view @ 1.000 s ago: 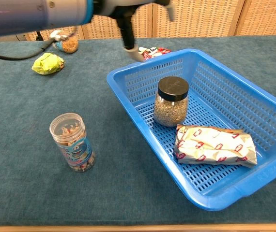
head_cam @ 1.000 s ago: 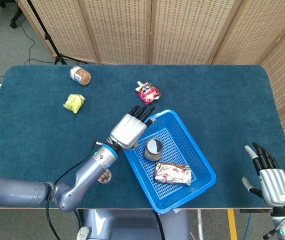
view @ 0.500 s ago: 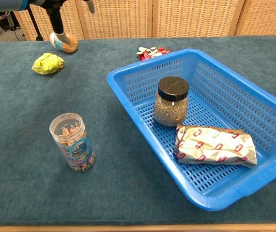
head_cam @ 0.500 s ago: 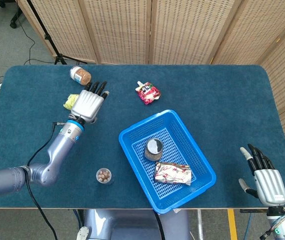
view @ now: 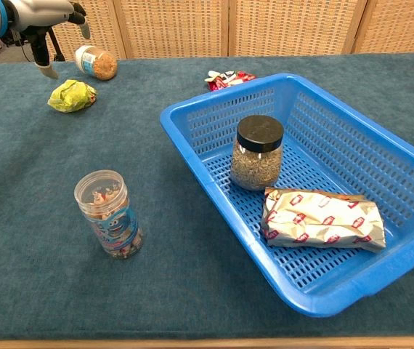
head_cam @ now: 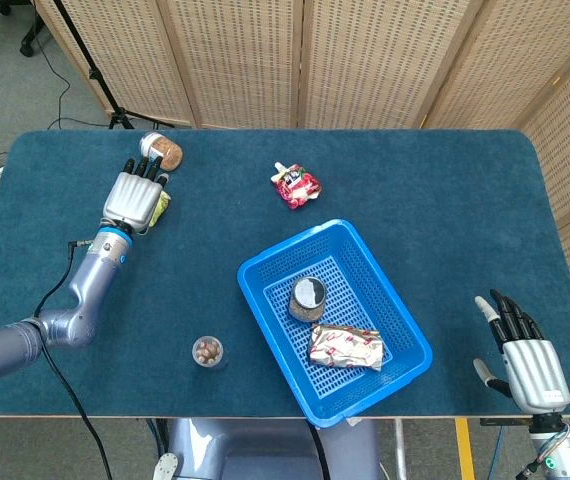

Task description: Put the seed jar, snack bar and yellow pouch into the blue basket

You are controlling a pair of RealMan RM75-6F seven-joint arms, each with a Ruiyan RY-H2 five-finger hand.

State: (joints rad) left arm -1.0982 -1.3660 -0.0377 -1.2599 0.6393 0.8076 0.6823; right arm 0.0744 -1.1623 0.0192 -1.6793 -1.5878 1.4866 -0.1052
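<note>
Overhead, the left hand (head_cam: 135,199) hangs above the yellow pouch (head_cam: 159,207), its dark fingers (head_cam: 145,171) stretched out and slightly apart, pointing toward the far edge of the table; they hold nothing. From the chest view the same hand (view: 47,16) sits clear of the cloth, higher than the pouch (view: 71,95), with one finger hanging down, and no contact shows between the two. The one pouch lies crumpled on the blue tablecloth (head_cam: 415,180), still outside the basket, in the far left part of the table.

Just beyond those fingertips lies one small jar with a white lid (head_cam: 161,152), on its side, brown contents showing.

The right hand (head_cam: 521,352) is at the near right corner of the table, palm down, fingers extended and spread, holding nothing and well apart from everything else.

The single blue basket (head_cam: 408,322) sits near the front centre, set at an angle. In it are two things: one seed jar (head_cam: 307,298) standing upright with a black lid, and one snack bar (head_cam: 346,347) in a silver and red wrapper lying flat just beside it.

Outside the basket there is one red pouch (head_cam: 295,184) beyond its far corner and one clear tube of small pieces (head_cam: 208,351) upright to its near left.
</note>
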